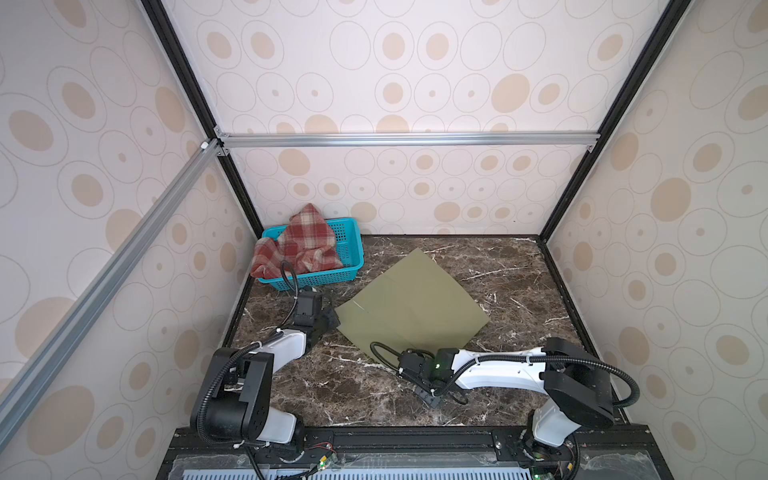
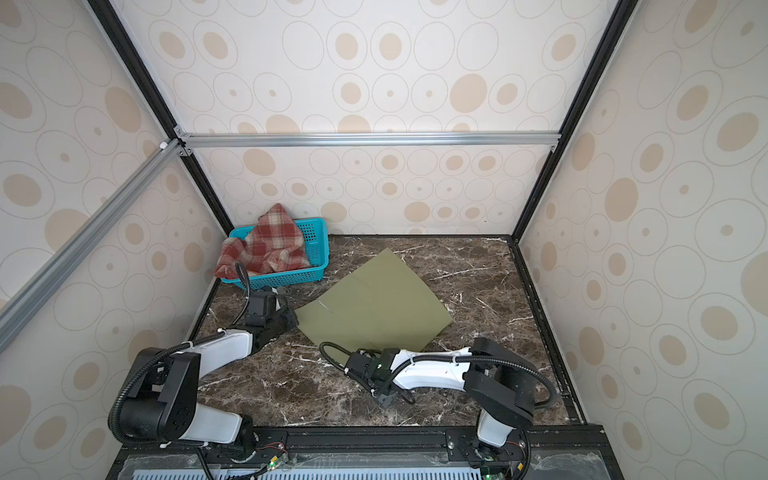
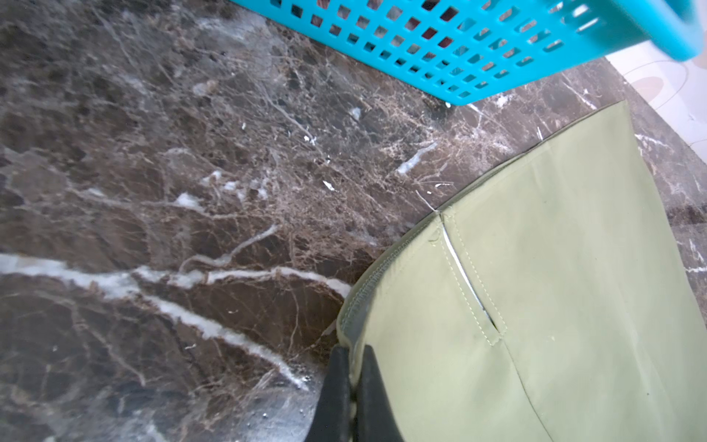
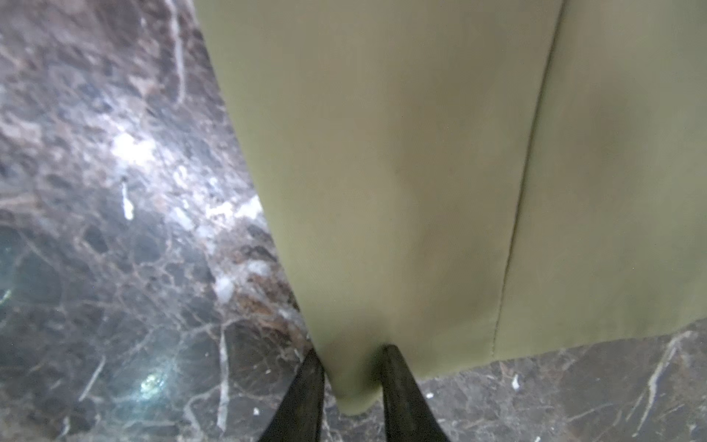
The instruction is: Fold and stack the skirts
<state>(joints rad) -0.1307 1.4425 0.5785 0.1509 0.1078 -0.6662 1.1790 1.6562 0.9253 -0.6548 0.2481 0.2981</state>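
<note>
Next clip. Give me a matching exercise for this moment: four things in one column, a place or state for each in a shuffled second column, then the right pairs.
Column one
1. olive-green skirt
2. plaid skirt
3. teal basket
4. left gripper

Column two
A. heaped in the basket, spilling over its rim
B. shut on a corner of the olive-green skirt
C. spread out on the marble table
D. standing at the table's far left corner in both top views

Pairs: 1-C, 2-A, 3-D, 4-B
</note>
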